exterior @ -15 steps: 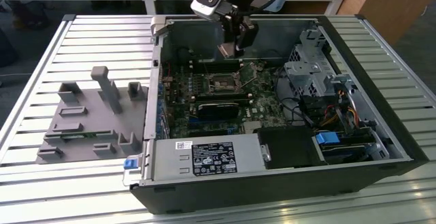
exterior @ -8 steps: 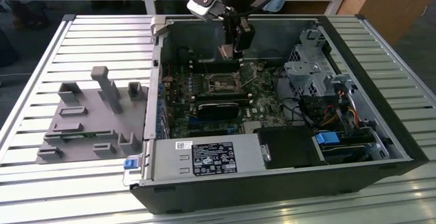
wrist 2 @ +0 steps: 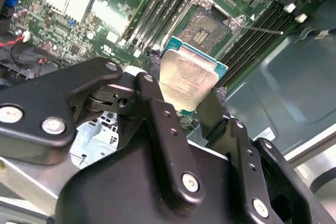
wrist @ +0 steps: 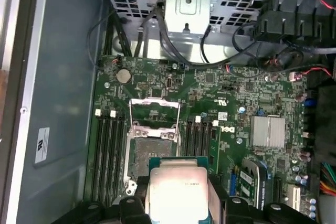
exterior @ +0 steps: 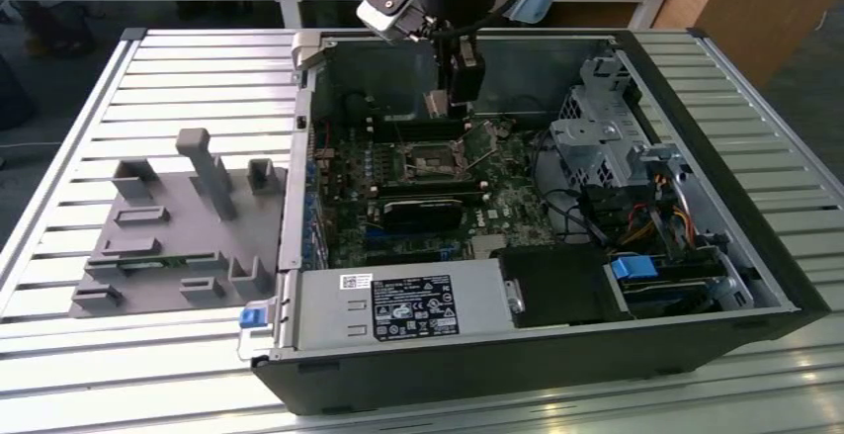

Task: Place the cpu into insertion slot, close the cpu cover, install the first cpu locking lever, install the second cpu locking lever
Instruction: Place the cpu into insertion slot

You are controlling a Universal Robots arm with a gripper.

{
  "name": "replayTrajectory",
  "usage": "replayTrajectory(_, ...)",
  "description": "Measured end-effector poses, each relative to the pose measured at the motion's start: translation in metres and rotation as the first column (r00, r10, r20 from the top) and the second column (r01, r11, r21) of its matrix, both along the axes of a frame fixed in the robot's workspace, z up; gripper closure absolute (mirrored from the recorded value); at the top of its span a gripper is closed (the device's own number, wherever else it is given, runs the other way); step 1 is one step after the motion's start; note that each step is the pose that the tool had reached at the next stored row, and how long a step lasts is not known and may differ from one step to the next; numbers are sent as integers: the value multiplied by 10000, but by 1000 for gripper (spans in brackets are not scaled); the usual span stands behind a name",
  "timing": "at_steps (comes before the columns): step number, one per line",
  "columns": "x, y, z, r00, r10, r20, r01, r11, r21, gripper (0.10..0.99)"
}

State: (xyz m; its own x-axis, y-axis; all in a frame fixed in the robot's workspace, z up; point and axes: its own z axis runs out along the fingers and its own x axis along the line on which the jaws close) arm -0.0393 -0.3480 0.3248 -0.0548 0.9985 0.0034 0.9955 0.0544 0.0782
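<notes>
My gripper (wrist 2: 185,94) pinches the cpu (wrist 2: 189,72) near the open socket (wrist: 151,150), at the exterior view's top middle.

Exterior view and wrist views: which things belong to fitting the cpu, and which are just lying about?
Belong to the job: cpu, held in the gripper; open socket; raised cpu cover.

Just lying about: grey holder block beside the case; power supply; drive cage.
</notes>
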Motion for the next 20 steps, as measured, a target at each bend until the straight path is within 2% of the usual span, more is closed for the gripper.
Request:
replayTrajectory(9, -1, 102, -163, 9998, -207, 1, 207, 9998, 1, 557)
replayTrajectory(20, -1, 114, -354, 9996, -265, 0, 265, 9996, -16, 557)
